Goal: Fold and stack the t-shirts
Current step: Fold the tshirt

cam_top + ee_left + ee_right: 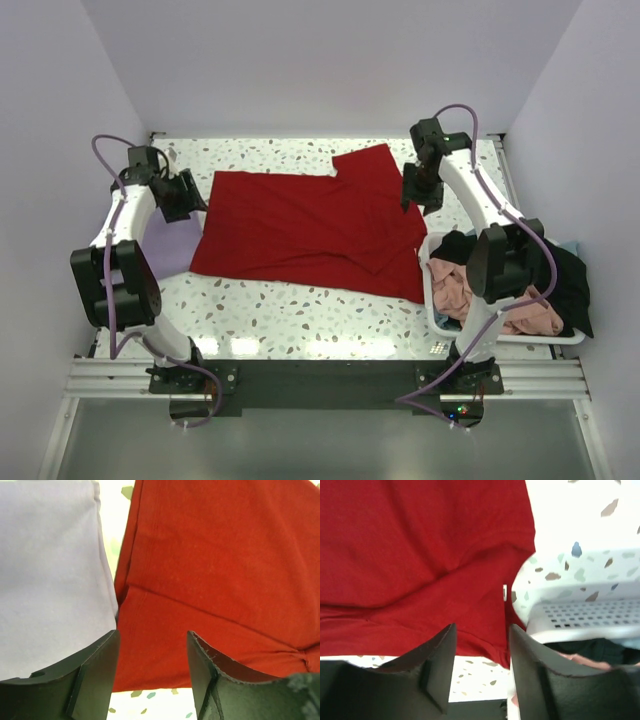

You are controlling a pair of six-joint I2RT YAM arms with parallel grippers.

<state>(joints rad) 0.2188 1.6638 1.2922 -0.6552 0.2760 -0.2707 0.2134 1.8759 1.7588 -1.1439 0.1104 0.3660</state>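
A large bright red t-shirt [310, 225] lies spread on the speckled table, one sleeve sticking out at its far right corner. A pale lavender t-shirt [175, 245] lies flat beside its left edge. My left gripper [193, 203] hovers over the red shirt's left edge, and in the left wrist view it [152, 645] is open, with red cloth [215, 565] and lavender cloth [50, 570] beneath. My right gripper [413, 195] hangs over the red shirt's right edge. In the right wrist view it [482, 640] is open above the red hem [420, 545], holding nothing.
A white plastic basket [500, 338] stands at the right, its perforated wall [580, 615] close to my right fingers. It holds a salmon-pink shirt [455, 290] and a black shirt [570, 280] that drapes over its right side.
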